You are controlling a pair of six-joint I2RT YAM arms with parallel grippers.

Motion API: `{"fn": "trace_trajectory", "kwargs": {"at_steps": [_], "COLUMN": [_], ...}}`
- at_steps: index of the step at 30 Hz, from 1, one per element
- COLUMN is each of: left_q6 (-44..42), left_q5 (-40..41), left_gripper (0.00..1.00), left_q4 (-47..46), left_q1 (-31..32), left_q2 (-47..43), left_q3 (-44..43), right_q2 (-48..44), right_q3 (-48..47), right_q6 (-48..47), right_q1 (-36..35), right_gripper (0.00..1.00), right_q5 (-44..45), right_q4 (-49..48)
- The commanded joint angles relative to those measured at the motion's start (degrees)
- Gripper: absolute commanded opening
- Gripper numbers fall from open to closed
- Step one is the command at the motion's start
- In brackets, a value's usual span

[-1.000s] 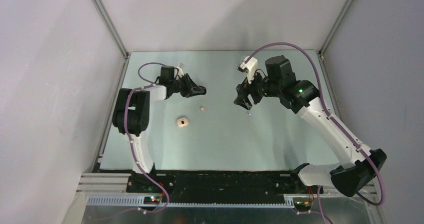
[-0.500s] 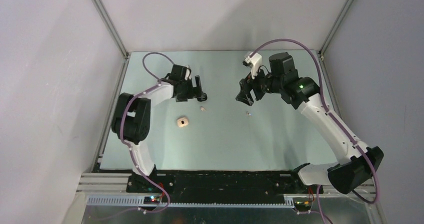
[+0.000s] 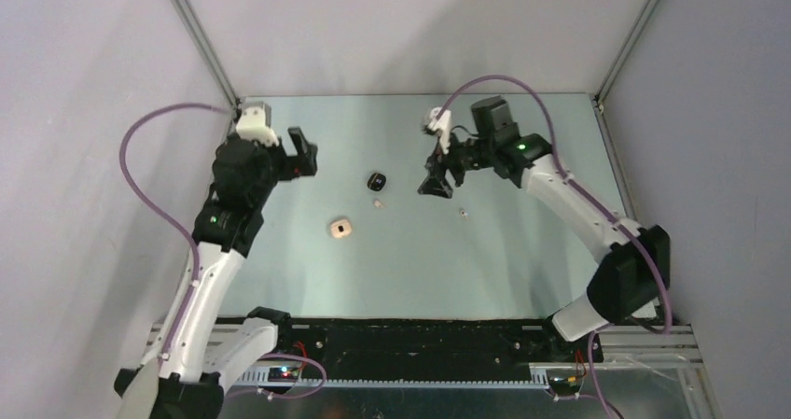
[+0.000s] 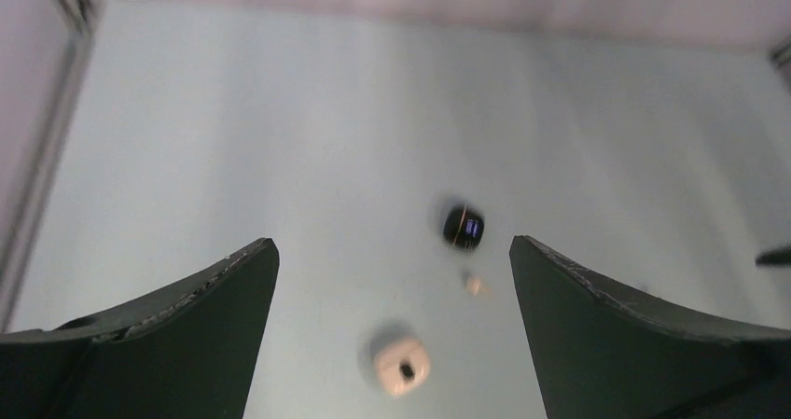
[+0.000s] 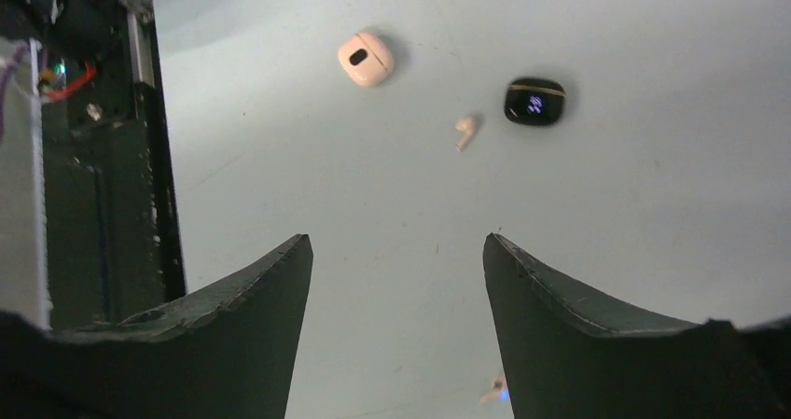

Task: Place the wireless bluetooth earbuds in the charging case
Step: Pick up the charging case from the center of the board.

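Pickup stage: our left gripper [image 3: 303, 153] and right gripper [image 3: 435, 186] gape empty; next we must pinch the bud [image 3: 378, 202] beside the black case [image 3: 376, 179].

**Two cases and two loose buds on the surface**

The black case [image 3: 376, 179] is small and rounded, lying flat with a thin gold line along one edge and a bluish mark on its top face. Just beside it, toward the near edge, lies a cream earbud [image 3: 378, 202] – a tiny pale bean on its side, outside either case. Further toward the near-left sits the cream case [image 3: 340, 228], a rounded square with a dark oval spot in the middle of its top. A second earbud [image 3: 463, 212] – pale, with a bluish glint – lies alone to the right, well apart from the rest.
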State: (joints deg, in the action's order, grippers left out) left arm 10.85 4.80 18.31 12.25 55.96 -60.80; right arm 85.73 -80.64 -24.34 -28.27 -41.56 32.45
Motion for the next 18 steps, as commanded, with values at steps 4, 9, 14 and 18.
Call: {"fn": "trace_trajectory", "kwargs": {"at_steps": [4, 9, 14, 18], "left_q6": [4.1, 3.4, 9.5, 13.6], "left_q5": [-14.6, -12.9, -19.7, -20.3], "left_gripper": [1.0, 1.0, 1.0, 1.0], "left_q4": [24.3, 24.4, 26.8, 27.1], "left_q1": [-5.6, -8.9, -14.0, -18.8], "left_q2": [-3.5, -10.7, -12.0, -12.6], "left_q3": [10.3, 10.4, 9.7, 11.9], "right_q2": [12.7, 24.1, 32.6, 39.4], "right_q3": [-3.1, -10.2, -16.3, -23.4], "right_q6": [-23.8, -26.3, -30.8, -34.9], "right_q1": [-12.5, -16.6, -20.3, -22.9], "right_gripper": [0.66, 0.66, 0.71, 0.72], "right_q5": [2.0, 4.0, 5.4, 7.0], "right_q4": [-6.8, -9.4, -9.4, -5.2]}}
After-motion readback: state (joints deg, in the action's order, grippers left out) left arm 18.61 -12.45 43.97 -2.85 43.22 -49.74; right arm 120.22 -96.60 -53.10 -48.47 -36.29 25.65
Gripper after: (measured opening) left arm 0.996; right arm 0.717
